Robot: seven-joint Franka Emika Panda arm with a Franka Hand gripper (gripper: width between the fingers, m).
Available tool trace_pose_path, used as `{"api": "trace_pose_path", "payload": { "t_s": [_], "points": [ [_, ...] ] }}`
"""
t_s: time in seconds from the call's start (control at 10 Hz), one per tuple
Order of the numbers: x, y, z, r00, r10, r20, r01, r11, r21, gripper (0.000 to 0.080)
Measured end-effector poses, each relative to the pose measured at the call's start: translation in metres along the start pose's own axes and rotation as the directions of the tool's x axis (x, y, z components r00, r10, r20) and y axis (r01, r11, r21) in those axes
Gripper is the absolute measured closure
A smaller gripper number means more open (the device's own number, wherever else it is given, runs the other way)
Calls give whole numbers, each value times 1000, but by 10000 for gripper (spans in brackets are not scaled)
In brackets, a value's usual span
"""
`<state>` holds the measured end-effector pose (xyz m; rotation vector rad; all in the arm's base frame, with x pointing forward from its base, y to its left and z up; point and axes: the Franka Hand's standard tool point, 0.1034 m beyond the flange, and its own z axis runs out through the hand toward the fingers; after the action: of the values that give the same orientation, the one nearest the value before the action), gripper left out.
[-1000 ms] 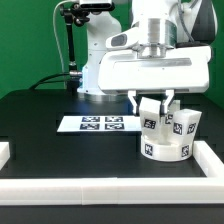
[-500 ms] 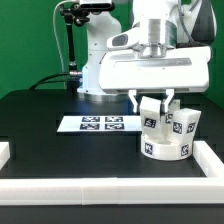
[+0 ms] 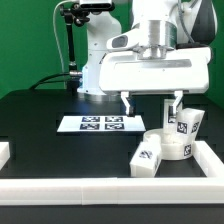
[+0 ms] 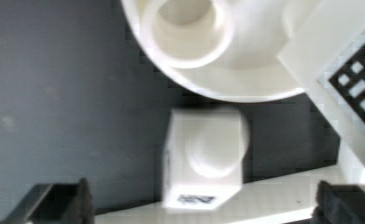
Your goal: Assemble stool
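**Exterior view, left to right.** The marker board [image 3: 100,124] lies flat on the black table [image 3: 40,120], left of centre. In the lower right of the frame, one stool leg [image 3: 146,160] lies tilted on the table, just beside the round seat [image 3: 172,148]; whether the two touch cannot be told. Above them the tool [image 3: 151,103] hangs with its jaws spread wide, gripping nothing. A second leg [image 3: 188,124] stands at the seat's right edge. Step in hand, as judged: fitting a leg to the seat, with the tilted leg lying loose. The next move likely calls for descending, grasping that leg squarely and aligning it with its place on the seat.
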<state>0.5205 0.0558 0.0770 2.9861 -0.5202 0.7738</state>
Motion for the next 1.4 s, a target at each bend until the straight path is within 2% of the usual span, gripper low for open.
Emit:
{"api": "trace_pose_path", "payload": {
  "t_s": [0.2, 0.5, 0.9, 1.0, 1.2, 1.4],
  "points": [
    [2, 3, 1, 1000, -1, 6, 1, 1000, -3, 157],
    [24, 8, 8, 999, -9, 52, 9, 1000, 4, 151],
    [23, 10, 13, 998, -10, 61, 10, 1000, -2, 151],
    [30, 3, 16, 996, -17, 86, 17, 1000, 8, 151],
    [55, -14, 24, 996, -40, 85, 38, 999, 31, 151],
    [71, -21, 34, 994, -74, 79, 71, 997, 39, 151]
  ]
}}
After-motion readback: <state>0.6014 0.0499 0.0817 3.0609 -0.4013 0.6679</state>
